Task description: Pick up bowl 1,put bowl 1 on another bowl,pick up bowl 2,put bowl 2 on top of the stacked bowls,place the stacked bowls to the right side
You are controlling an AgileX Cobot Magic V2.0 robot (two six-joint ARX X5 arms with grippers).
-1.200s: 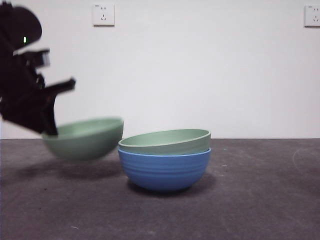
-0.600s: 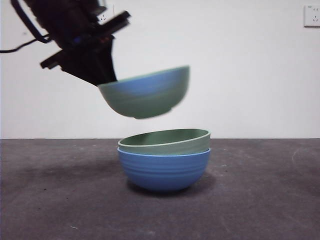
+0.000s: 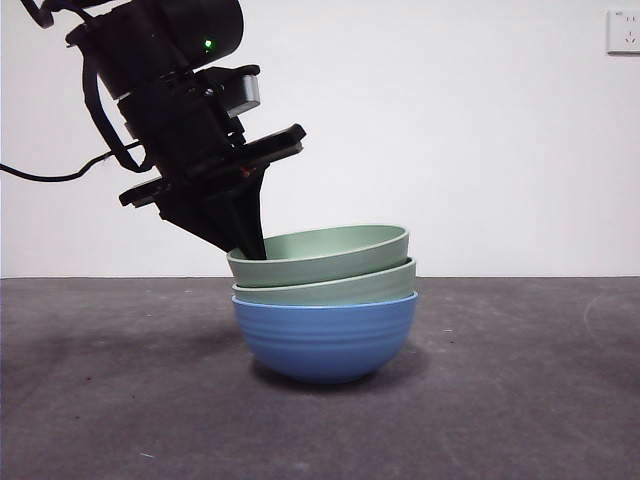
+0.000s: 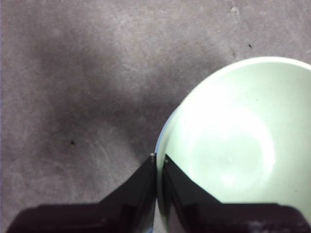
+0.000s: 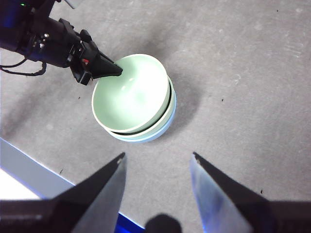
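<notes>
The left gripper [image 3: 248,243] is seen at the left rim of bowl 2 [image 3: 320,254], jaws pinched on that rim. Bowl 2 is seated tilted atop the stacked bowls [image 3: 325,310], mid-table. A wall socket [image 3: 623,31] is noted far right. The right gripper [image 5: 156,167] is held above, jaws spread, empty.
</notes>
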